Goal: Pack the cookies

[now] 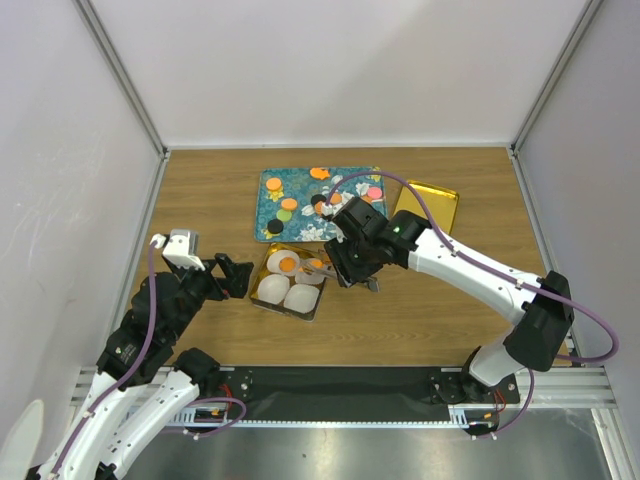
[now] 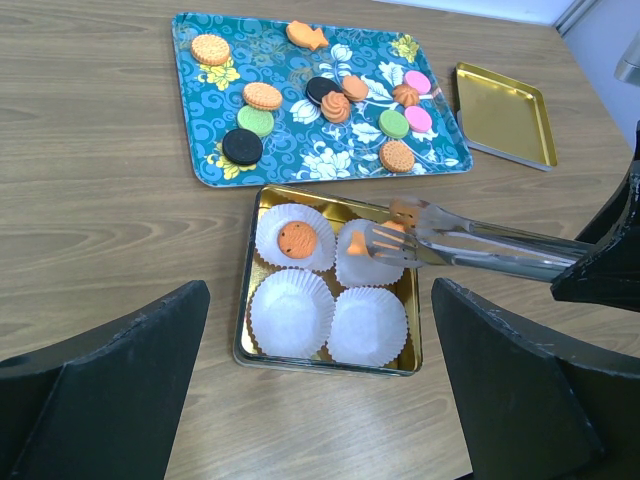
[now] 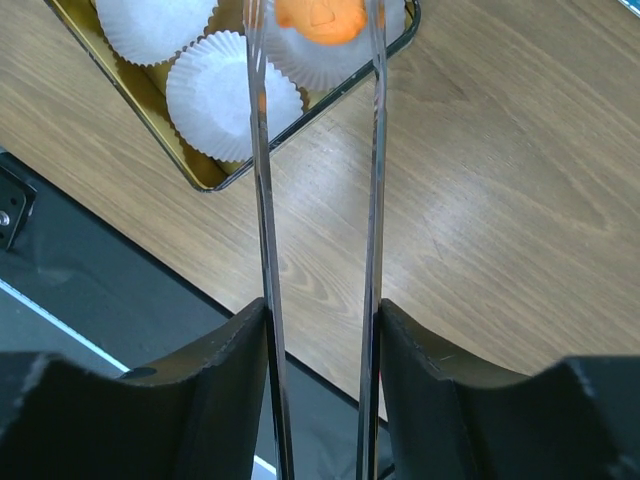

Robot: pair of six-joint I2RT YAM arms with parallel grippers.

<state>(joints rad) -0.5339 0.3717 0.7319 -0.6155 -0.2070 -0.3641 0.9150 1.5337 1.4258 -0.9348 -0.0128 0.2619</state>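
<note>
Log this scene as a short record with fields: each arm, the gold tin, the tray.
left gripper: open, empty, at the left side of the gold tin
right gripper: shut on tongs
tongs: open around an orange cookie in a paper cup
gold tin: four paper cups, two holding a cookie each
teal tray: loose cookies, orange, green, pink, dark
gold lid: beside the tray

table [image 1: 200,190]: wood-grain | walls [image 1: 330,60]: plain white | corner posts [image 1: 122,75]: metal
</note>
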